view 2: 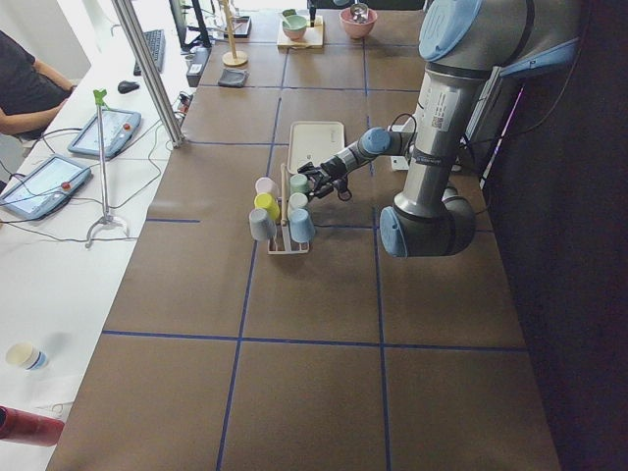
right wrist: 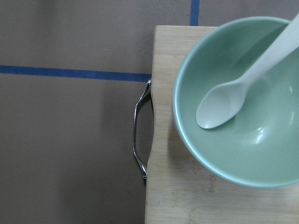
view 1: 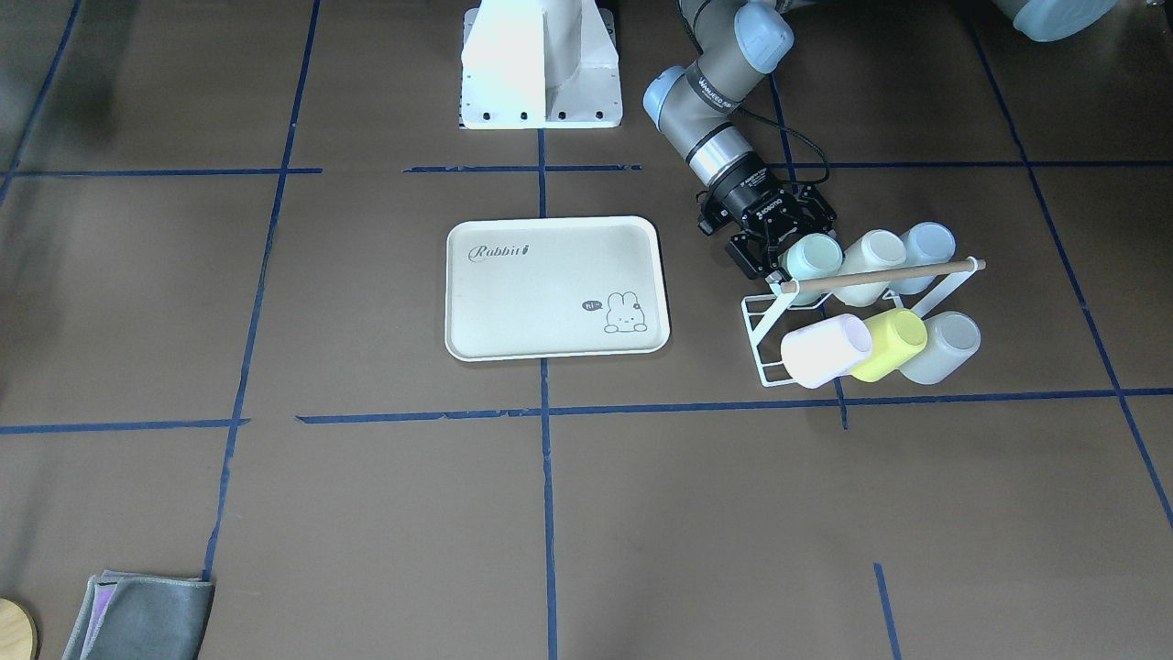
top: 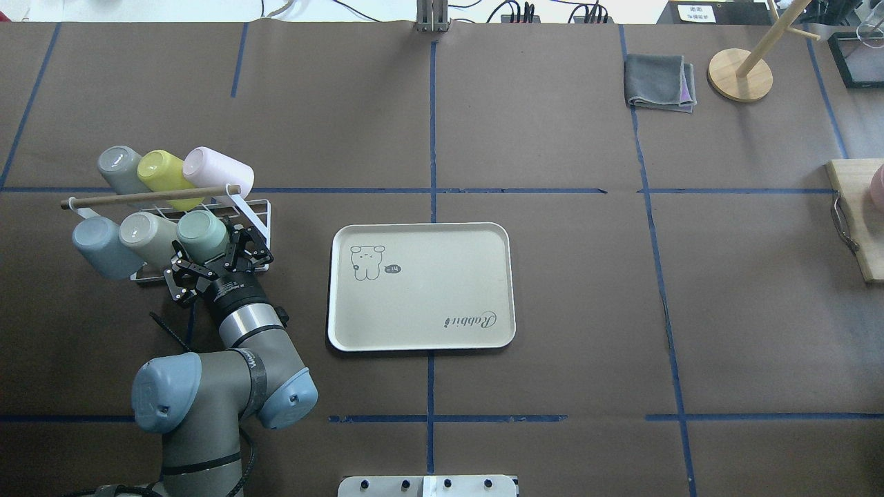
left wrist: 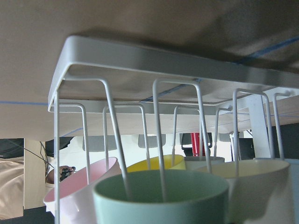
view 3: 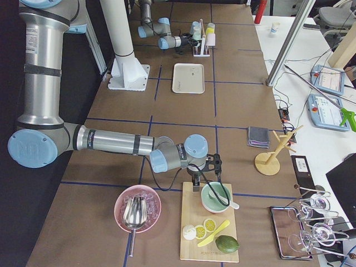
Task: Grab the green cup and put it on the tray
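The pale mint-green cup [view 1: 814,257] hangs tilted on a peg of the white wire rack [view 1: 761,321], at the end of the row nearest the tray; it also shows in the overhead view [top: 202,233] and the left wrist view [left wrist: 159,200]. My left gripper [view 1: 786,240] is open, its fingers spread on either side of this cup's closed end. The cream "Rabbit" tray [view 1: 541,293] lies flat beside the rack and holds nothing. My right gripper [view 3: 203,177] hovers far off over a wooden board; it is open.
The rack also holds a cream cup [view 1: 875,266], a pale blue cup [view 1: 926,243], a pink cup [view 1: 825,350], a yellow-green cup [view 1: 889,344] and a grey cup [view 1: 944,346]. A wooden bar [view 1: 880,275] spans the rack. A green bowl with a spoon [right wrist: 243,102] sits under the right wrist.
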`<state>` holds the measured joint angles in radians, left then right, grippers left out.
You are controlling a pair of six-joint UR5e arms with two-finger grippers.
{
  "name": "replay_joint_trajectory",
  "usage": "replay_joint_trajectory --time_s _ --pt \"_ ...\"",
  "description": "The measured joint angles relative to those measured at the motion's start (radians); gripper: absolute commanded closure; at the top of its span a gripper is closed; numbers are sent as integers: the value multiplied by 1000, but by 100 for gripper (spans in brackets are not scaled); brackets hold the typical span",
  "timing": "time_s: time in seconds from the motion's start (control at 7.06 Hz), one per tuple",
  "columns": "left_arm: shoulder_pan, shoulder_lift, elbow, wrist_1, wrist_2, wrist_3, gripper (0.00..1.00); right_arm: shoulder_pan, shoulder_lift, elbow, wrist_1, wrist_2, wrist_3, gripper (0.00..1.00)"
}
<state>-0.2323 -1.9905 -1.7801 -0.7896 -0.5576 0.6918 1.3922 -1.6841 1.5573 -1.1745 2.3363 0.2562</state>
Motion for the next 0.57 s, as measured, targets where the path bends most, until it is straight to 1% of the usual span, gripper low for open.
replay_joint_trajectory --time_s 0.14,0.28,0.57 --pt "-1 0 -1 1 0 -6 62 0 0 0 0 0 0 0" --pt "-4 -1 -6 2 1 -9 77 0 0 -1 -1 0 0 0" --pt "-11 -5 -27 3 1 -11 76 0 1 -8 -1 0 0 0"
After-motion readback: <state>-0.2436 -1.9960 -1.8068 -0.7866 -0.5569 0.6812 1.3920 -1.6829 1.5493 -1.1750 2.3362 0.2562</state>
